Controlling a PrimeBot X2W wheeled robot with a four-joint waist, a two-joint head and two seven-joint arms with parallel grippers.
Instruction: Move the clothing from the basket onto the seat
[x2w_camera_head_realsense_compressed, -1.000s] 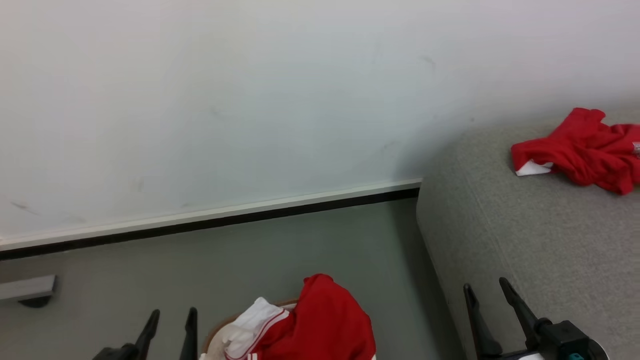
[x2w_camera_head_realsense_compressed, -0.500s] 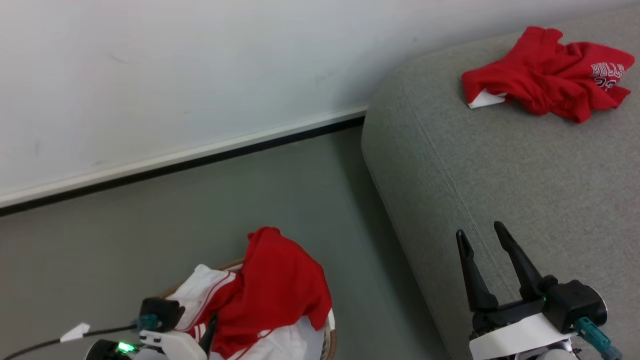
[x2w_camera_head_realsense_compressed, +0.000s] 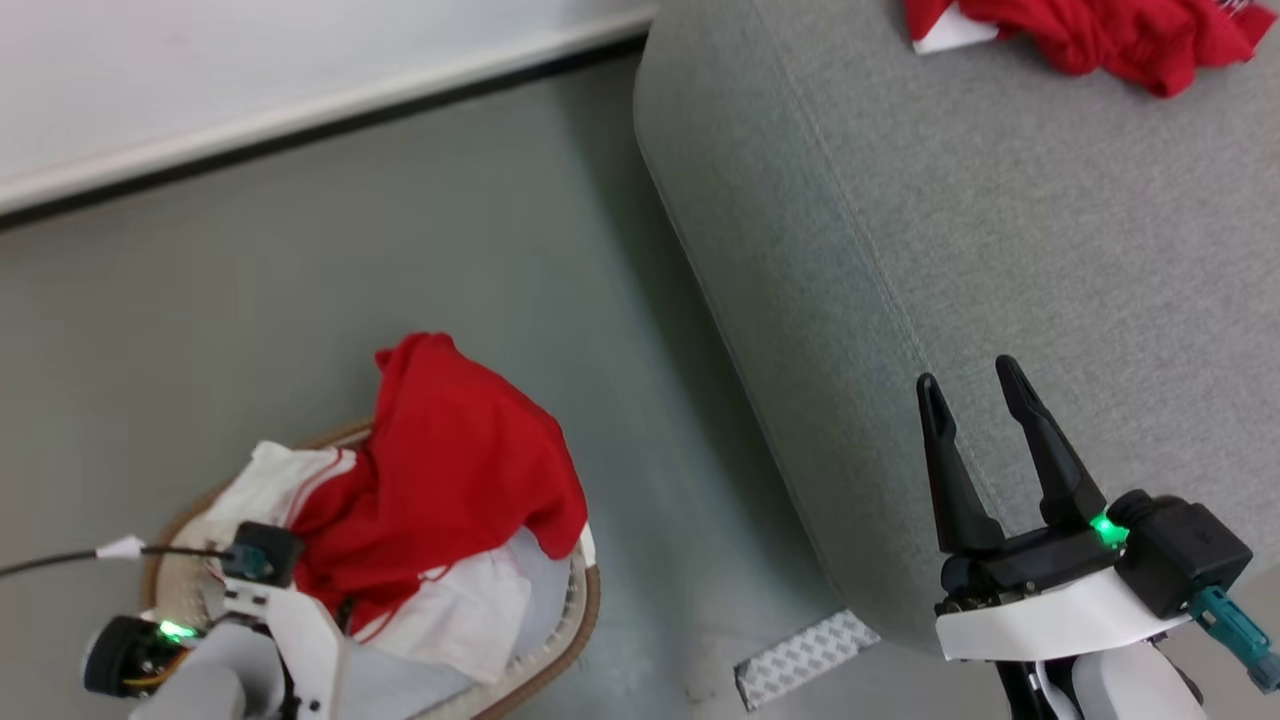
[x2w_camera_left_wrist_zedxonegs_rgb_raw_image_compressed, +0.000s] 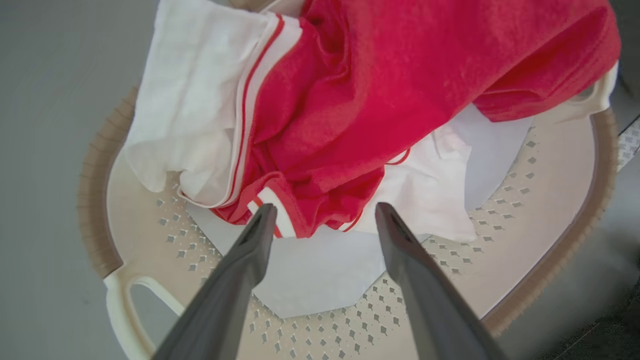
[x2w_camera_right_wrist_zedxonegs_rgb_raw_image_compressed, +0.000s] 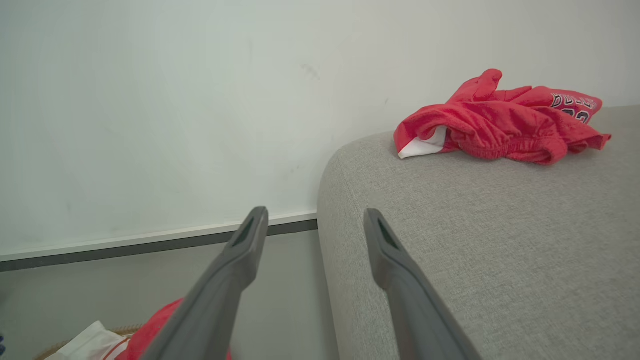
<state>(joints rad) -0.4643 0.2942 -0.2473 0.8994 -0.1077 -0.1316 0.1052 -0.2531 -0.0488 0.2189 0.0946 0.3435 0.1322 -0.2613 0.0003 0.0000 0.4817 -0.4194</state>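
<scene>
The white perforated basket (x2w_camera_left_wrist_zedxonegs_rgb_raw_image_compressed: 525, 210) with its brown rim (x2w_camera_head_realsense_compressed: 592, 600) stands on the floor at the lower left. Red clothing with white panels and stripe trim (x2w_camera_head_realsense_compressed: 450, 470) is heaped in it and hangs over the far rim. My left gripper (x2w_camera_left_wrist_zedxonegs_rgb_raw_image_compressed: 324, 210) points down into the basket, open, its tips just short of the red and white hem (x2w_camera_left_wrist_zedxonegs_rgb_raw_image_compressed: 285, 225). My right gripper (x2w_camera_head_realsense_compressed: 965, 372) is open and holds nothing above the grey sofa's (x2w_camera_head_realsense_compressed: 1000, 250) near edge. Another red garment (x2w_camera_right_wrist_zedxonegs_rgb_raw_image_compressed: 500, 120) lies on the sofa (x2w_camera_right_wrist_zedxonegs_rgb_raw_image_compressed: 475, 225) near the wall.
A white wall with a dark baseboard (x2w_camera_head_realsense_compressed: 300, 110) runs behind the grey floor (x2w_camera_head_realsense_compressed: 400, 250). A pale patterned strip (x2w_camera_head_realsense_compressed: 805, 655) lies on the floor at the sofa's corner. A black cable with a white tag (x2w_camera_head_realsense_compressed: 120, 548) trails from my left wrist.
The head camera has tilted down, so the whole picture slid upward. My left arm has come over the basket and now points into it. The right gripper stays open.
</scene>
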